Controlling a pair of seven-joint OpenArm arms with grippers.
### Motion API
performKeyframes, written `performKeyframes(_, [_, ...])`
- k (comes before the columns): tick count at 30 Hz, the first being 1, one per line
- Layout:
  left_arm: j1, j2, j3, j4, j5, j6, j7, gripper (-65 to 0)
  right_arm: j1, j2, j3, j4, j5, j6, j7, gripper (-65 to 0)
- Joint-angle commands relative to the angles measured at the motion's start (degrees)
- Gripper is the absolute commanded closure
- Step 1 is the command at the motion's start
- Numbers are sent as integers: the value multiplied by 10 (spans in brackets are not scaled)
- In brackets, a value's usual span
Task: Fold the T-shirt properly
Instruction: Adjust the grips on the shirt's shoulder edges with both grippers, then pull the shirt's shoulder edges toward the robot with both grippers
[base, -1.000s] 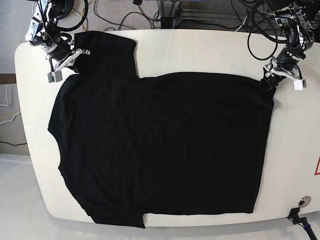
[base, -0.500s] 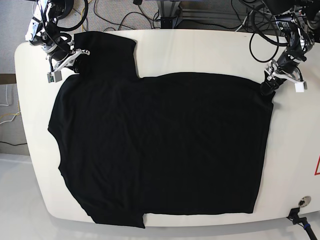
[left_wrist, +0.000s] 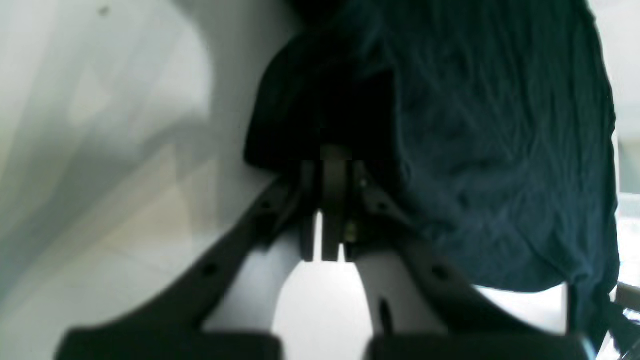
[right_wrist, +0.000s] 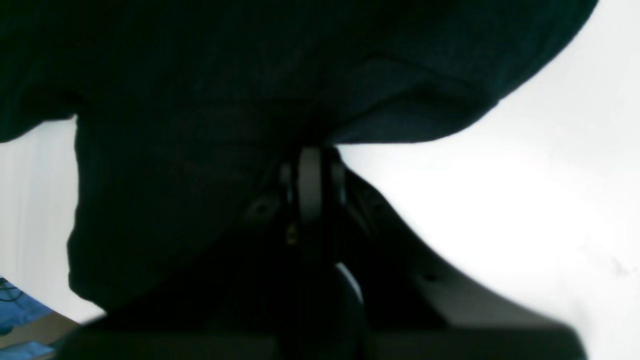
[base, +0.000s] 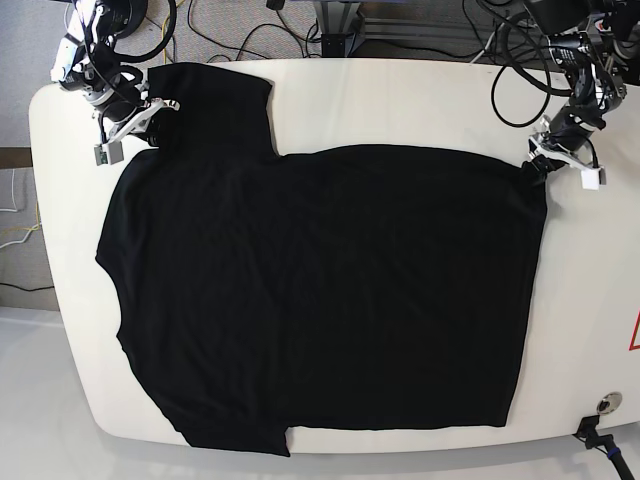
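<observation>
The black T-shirt (base: 320, 290) lies spread flat on the white table (base: 400, 100), one sleeve pointing to the back left and another to the front left. My left gripper (base: 545, 165) is at the shirt's back right corner, shut on the cloth. In the left wrist view its fingertips (left_wrist: 332, 165) pinch the dark fabric (left_wrist: 500, 150), which bunches up around them. My right gripper (base: 150, 125) sits at the back left sleeve, shut on the cloth. In the right wrist view its gripper (right_wrist: 310, 160) bites a fold of the T-shirt (right_wrist: 200, 75).
Black cables (base: 250, 30) run behind the table's back edge. A small metal fitting (base: 606, 405) sits near the front right corner, and a red mark (base: 634, 335) shows at the right edge. Bare white tabletop (base: 590, 290) lies right of the shirt.
My left gripper has closed on the shirt's back right corner, and its wrist has shifted slightly. The right arm and the shirt's layout stay the same.
</observation>
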Motion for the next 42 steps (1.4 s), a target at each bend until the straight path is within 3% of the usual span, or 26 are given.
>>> performKeyframes(1, [7, -1, 2, -6, 32, 22, 25, 0, -3, 6, 3, 2, -3, 2, -9, 0])
performKeyframes(9, [9, -3, -19, 30, 12, 21, 29, 0, 3, 8, 11, 24, -5, 6, -10, 0])
performKeyframes(10, [1, -6, -12, 23, -2, 3, -2, 0, 1, 9, 17, 16, 10, 5, -8, 0])
performKeyframes(19, [46, -9, -28, 69, -12, -22, -7, 0, -46, 30, 78, 69, 75, 16, -18, 0])
performKeyframes(30, [131, 0, -73, 197, -23, -30, -3, 0, -124, 16, 165, 135, 76, 32, -13, 0])
performKeyframes(39, [191, 9, -105, 265, -49, -36, -8, 0, -152, 8, 183, 146, 77, 33, -12, 0])
performKeyframes(42, [179, 9, -93, 246, -42, -31, 1, -106, -134, 9, 176, 146, 74, 42, -2, 0])
